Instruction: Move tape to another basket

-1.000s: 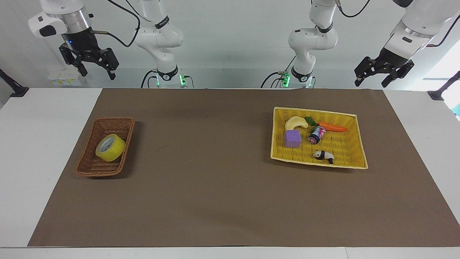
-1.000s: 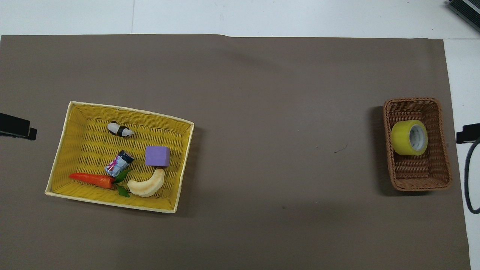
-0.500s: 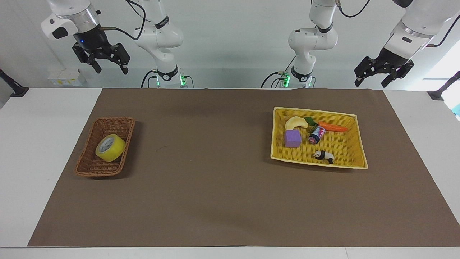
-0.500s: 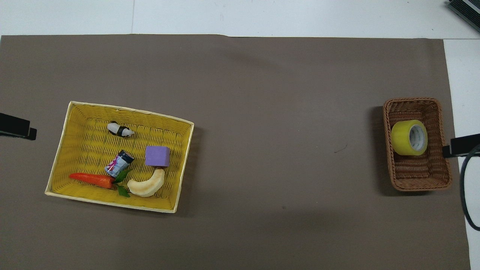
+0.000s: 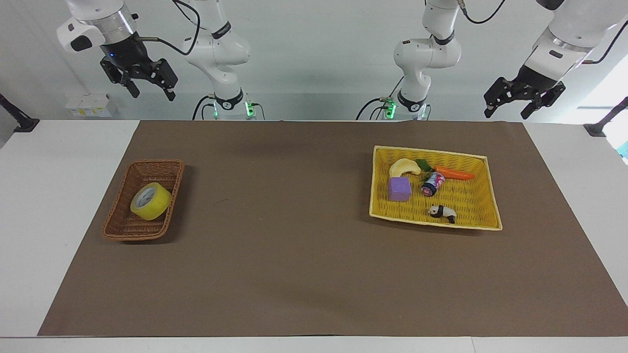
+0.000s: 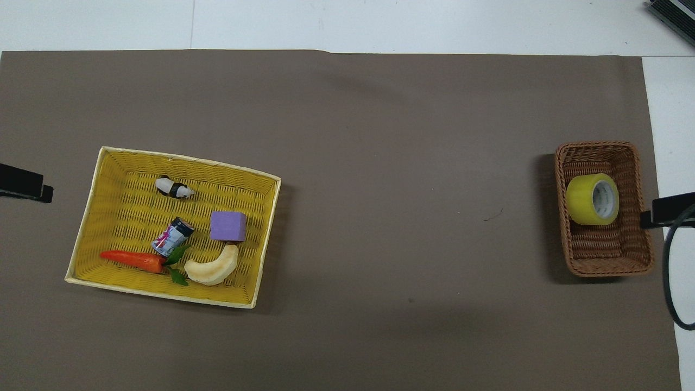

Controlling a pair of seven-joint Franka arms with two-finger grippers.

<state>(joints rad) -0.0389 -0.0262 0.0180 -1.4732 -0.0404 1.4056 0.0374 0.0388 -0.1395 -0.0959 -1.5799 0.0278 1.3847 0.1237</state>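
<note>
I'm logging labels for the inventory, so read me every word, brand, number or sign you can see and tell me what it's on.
No text can be read here.
Small can in the yellow tray: a printed pink and blue label, too small to read.
Tape in the brown basket: faint marks on the inner core, illegible.
Arm joints in the facing view: ring markings, illegible.

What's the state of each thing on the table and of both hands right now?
tape: on its side in the basket, untouched
basket: holds only the tape
tray: holds five items
can: lying down in the tray
carrot: lying flat
panda: in the tray
right hand: open, raised, empty
left hand: open, raised, empty, waiting
</note>
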